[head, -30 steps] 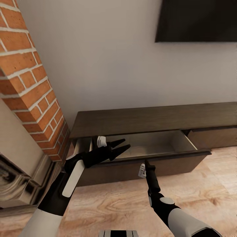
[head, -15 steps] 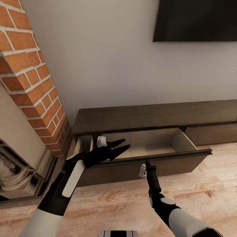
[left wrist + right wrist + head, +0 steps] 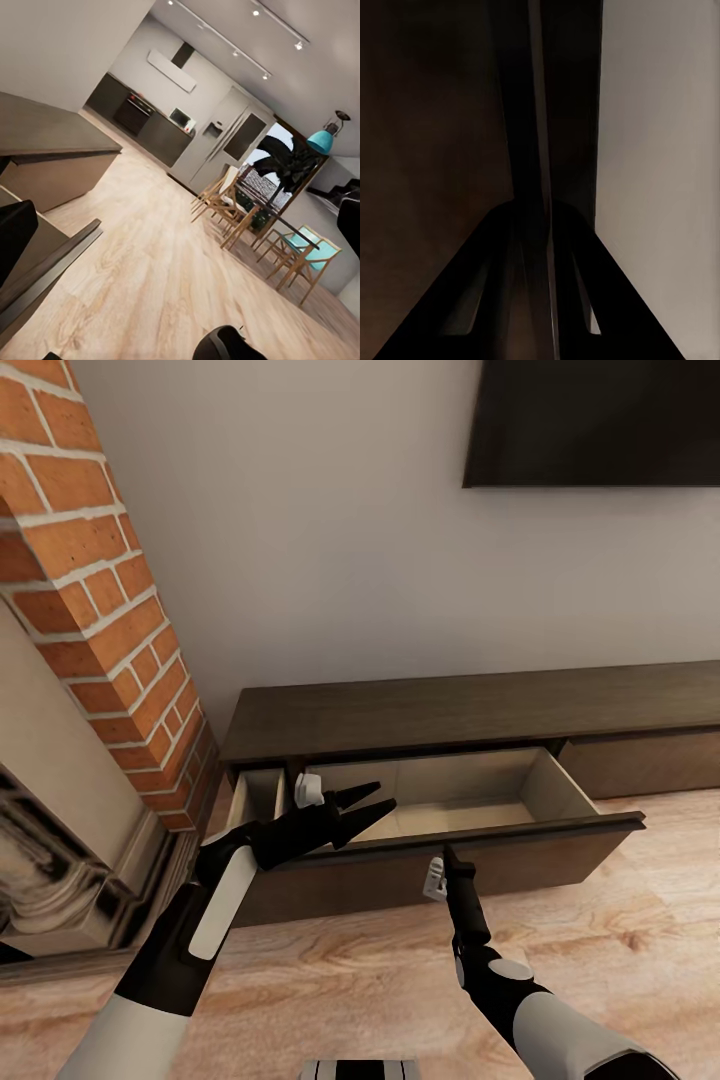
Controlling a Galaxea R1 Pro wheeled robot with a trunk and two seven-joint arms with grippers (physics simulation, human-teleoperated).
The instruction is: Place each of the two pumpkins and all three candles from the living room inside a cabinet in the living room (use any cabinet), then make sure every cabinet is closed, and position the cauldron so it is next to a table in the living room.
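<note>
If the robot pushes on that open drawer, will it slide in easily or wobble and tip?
Probably it slides straight: the drawer sits level in the long cabinet, pulled out evenly. It likely feels light, since its tan inside looks empty. The flat front has no handle, so the right gripper, at the top edge, might slip if it pushes crooked.
</note>
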